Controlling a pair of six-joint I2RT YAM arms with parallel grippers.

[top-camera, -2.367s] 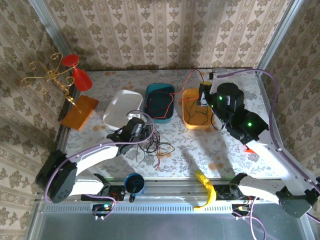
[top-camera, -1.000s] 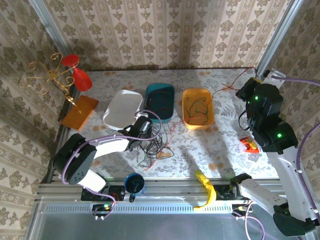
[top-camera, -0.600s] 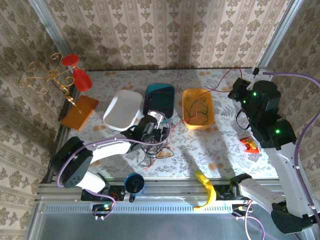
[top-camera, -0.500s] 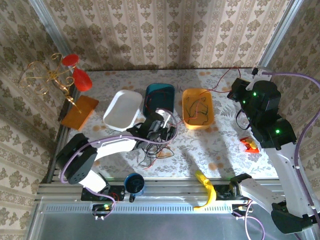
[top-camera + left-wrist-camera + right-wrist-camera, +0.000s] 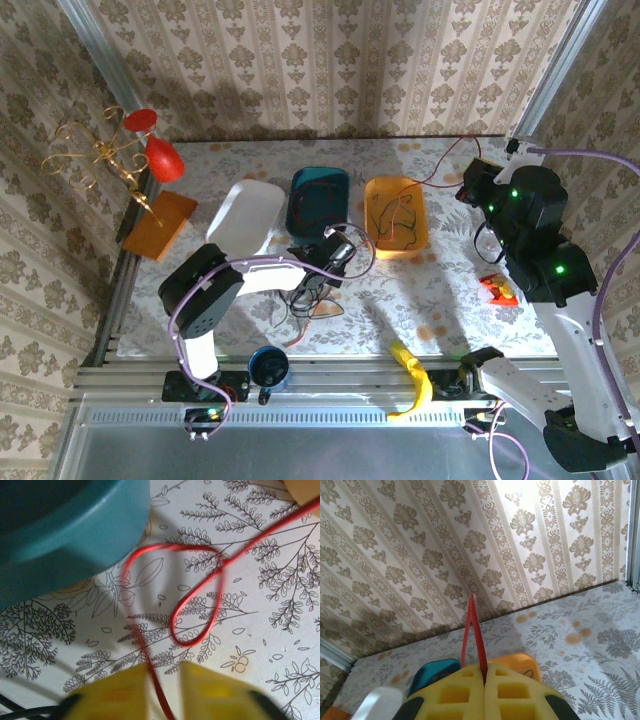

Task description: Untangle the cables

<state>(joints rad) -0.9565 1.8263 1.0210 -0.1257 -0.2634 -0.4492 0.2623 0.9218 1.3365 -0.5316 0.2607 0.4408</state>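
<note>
Right fingers pressed together on the red cable, held high over the far right corner of the counter; from them the cable runs through the air toward the orange tub. Left fingers low over mid-counter, just beside the teal tub on its near side; narrow gap between them, wider than the red cable that passes through it; the cable loops on the counter just ahead of them. Loose tangle of cables, black and red, lies on the counter between the left fingers and the near edge. White tub, teal tub and orange tub stand in a row toward the far edge; bare strip behind them along the far edge. Open counter from the orange tub to the right edge, and along the near edge right of the tangle; small red-orange object near the right edge. Orange block and gold stand at the left edge; blue cup and yellow object at the near edge.
</note>
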